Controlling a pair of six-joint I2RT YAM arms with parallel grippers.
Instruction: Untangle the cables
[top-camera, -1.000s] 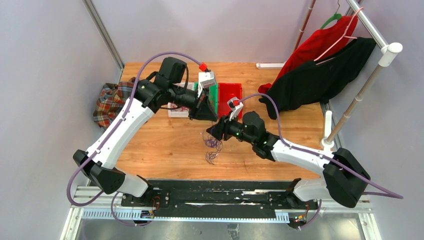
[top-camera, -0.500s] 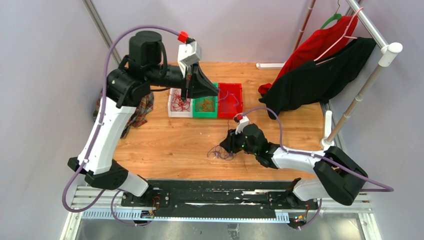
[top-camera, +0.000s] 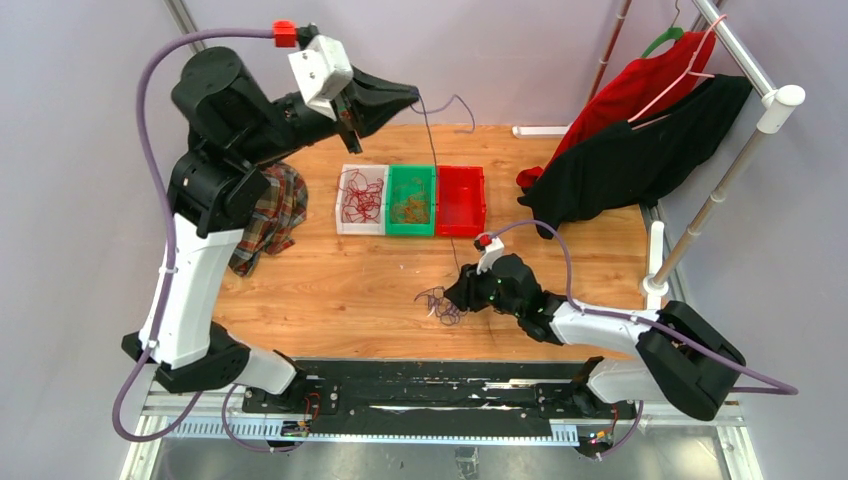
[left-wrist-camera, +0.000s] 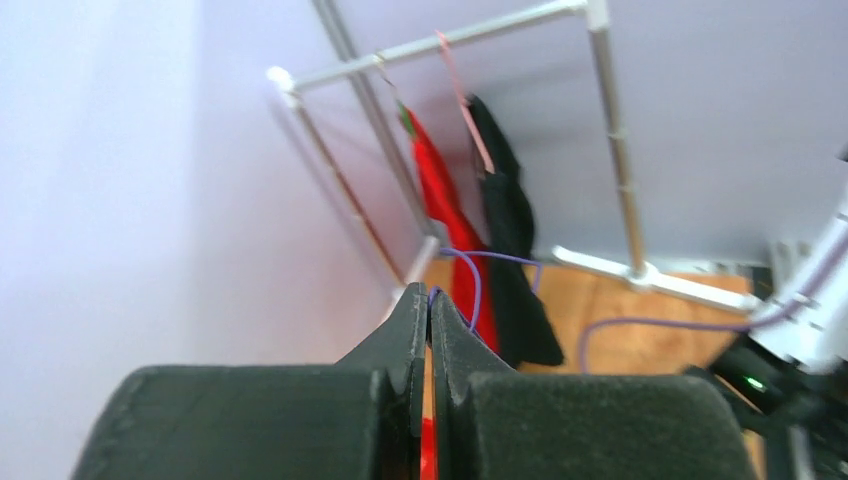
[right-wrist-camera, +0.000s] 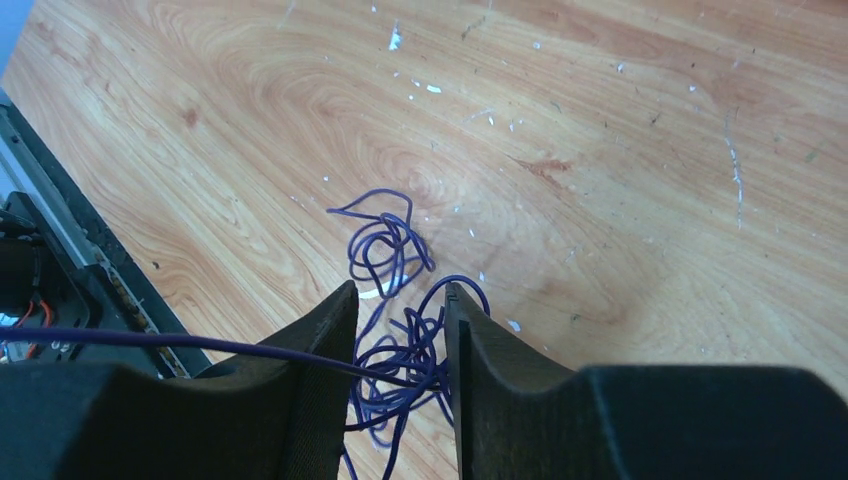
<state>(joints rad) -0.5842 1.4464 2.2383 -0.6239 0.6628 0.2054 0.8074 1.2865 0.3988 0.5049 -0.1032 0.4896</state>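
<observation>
Cables (top-camera: 437, 303), dark purple, lie knotted on the table (top-camera: 320, 290) near its front edge. One strand (top-camera: 431, 140) is held taut upward, evidently to be drawn free, pinched in the fully closed left claw (top-camera: 415, 96) high above the bins (top-camera: 388, 200). The knot is straddled by the right claw (right-wrist-camera: 400, 295), jaws narrowly parted, probably as an anchor; whether its tips press the table cannot be told.

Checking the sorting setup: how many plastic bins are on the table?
3, in a row at the far side: white bin left, green bin middle, red bin right. None seem hidden.
</observation>
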